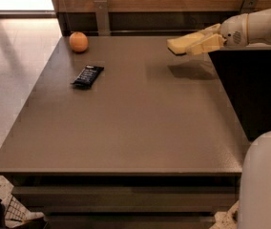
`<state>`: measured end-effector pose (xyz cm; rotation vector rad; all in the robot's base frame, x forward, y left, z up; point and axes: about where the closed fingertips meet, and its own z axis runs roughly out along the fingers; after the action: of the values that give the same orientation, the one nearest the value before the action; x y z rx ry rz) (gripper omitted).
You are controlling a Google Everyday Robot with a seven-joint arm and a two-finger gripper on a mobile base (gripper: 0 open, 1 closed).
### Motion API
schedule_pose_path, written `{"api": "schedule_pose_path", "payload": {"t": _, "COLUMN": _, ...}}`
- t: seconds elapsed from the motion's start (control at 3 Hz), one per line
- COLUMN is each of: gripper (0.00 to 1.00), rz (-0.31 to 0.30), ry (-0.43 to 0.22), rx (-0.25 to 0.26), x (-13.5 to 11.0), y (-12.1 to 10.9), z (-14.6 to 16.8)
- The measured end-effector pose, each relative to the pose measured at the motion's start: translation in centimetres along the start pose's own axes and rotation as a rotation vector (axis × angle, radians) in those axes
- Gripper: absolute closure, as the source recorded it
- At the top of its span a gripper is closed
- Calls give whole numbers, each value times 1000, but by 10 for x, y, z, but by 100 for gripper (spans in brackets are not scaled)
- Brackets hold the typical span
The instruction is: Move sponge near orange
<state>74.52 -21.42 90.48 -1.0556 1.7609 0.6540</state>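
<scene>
The orange (78,41) sits at the far left corner of the brown table (135,128). My gripper (192,44) reaches in from the right and is shut on the pale yellow sponge (182,43). It holds the sponge in the air above the table's far right part, and the sponge casts a shadow on the tabletop below. The sponge is well to the right of the orange.
A dark wrapped snack bar (87,76) lies on the table's left part, in front of the orange. A wooden wall with metal brackets (100,13) runs behind the table. A white robot part (264,180) fills the lower right corner.
</scene>
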Motion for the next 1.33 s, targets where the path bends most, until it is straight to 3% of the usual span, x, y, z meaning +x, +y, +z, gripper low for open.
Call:
{"api": "schedule_pose_path", "payload": {"t": 0.33, "gripper": 100, "rz": -53, "ry": -57, "rx": 48, "x": -21, "y": -7, "z": 35}}
{"api": "schedule_pose_path", "payload": {"t": 0.67, "gripper": 100, "rz": -68, "ry": -121, "rx": 20, "x": -10, "y": 15, "z": 140}}
{"api": "schedule_pose_path", "payload": {"t": 1.0, "gripper": 100, "rz": -64, "ry": -127, "rx": 19, "x": -10, "y": 17, "z": 142}}
{"api": "schedule_pose_path", "payload": {"t": 1.33, "gripper": 100, "rz": -55, "ry": -66, "rx": 79, "x": -16, "y": 8, "z": 156}}
